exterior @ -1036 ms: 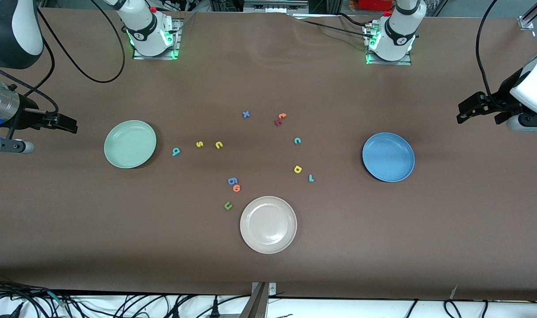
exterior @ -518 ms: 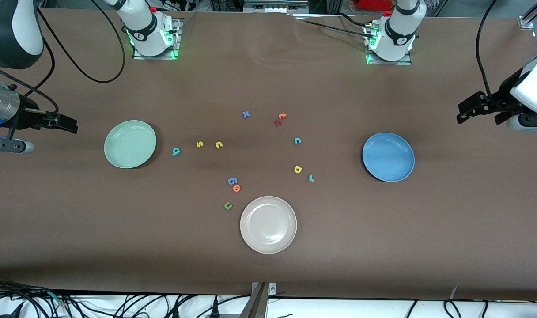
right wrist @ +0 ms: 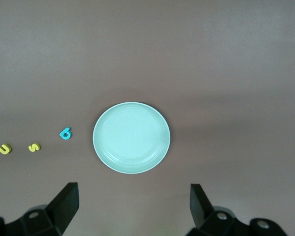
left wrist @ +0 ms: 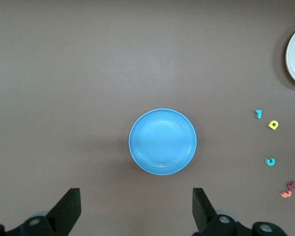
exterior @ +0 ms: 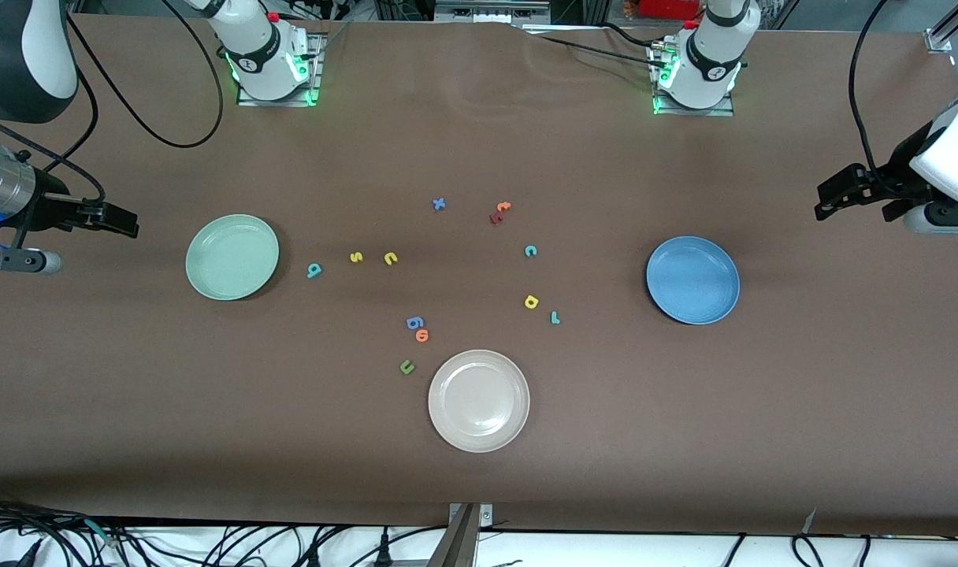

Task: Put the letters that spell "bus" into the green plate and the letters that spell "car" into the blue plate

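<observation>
The green plate [exterior: 232, 257] lies toward the right arm's end, with the teal b [exterior: 314, 271], yellow s [exterior: 356, 257] and yellow u [exterior: 391, 258] in a row beside it. The blue plate [exterior: 692, 280] lies toward the left arm's end; the teal c [exterior: 530, 251], yellow a [exterior: 531, 302] and teal r [exterior: 555, 317] are on the table near it. My right gripper [exterior: 120, 222] hangs open and empty beside the green plate [right wrist: 131, 137]. My left gripper [exterior: 824, 201] hangs open and empty beside the blue plate [left wrist: 162, 141]. Both plates hold nothing.
A beige-white plate [exterior: 479, 401] sits nearest the front camera. Beside it lie a green u [exterior: 406, 367], an orange o [exterior: 422, 336] and a blue 6-like piece [exterior: 414, 322]. A blue x [exterior: 439, 204] and red and orange letters [exterior: 500, 212] lie farther back.
</observation>
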Motion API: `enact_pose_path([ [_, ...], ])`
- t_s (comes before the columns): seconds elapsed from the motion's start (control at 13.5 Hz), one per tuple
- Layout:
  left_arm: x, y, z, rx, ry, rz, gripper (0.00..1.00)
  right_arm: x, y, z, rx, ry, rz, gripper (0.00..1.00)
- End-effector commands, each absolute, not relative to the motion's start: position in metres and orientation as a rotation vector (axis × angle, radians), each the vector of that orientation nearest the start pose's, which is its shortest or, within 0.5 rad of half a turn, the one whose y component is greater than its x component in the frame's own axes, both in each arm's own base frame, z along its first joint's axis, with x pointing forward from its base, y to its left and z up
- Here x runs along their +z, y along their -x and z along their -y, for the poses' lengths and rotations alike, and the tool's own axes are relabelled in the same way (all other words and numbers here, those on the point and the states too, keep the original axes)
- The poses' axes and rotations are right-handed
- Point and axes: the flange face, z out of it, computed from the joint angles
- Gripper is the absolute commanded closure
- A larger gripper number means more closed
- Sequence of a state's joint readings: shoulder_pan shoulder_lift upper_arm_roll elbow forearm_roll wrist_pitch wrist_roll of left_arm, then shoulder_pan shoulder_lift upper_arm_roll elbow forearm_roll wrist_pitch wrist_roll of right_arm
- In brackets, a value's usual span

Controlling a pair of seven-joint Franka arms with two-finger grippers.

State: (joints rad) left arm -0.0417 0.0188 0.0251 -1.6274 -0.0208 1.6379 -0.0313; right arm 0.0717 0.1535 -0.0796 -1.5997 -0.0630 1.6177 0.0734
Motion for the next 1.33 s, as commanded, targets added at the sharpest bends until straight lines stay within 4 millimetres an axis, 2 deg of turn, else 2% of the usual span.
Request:
enact_pose_path([
  [0.0, 0.594, -0.563, 0.014, 0.003, 3.167, 0.015, 0.00, 0.527, -0.593, 0.006, 0.222, 3.198, -0.131, 0.00],
  [0.74, 0.594, -0.563, 0.014, 0.003, 3.167, 0.015, 0.00, 0.528, -0.593, 0.000, 0.219, 3.198, -0.119, 0.00],
  [0.81, 0.594, -0.563, 0.014, 0.003, 3.167, 0.015, 0.00, 0.528, -0.593, -0.009, 0.215, 3.200, -0.097, 0.00],
  [0.96, 0.594, -0.563, 0.014, 0.003, 3.167, 0.015, 0.00, 0.528, -0.593, -0.017, 0.213, 3.207, -0.175, 0.00],
  [1.26, 0.593, -0.564, 0.014, 0.006, 3.167, 0.015, 0.00, 0.522, -0.597, -0.048, 0.199, 3.194, -0.243, 0.01],
])
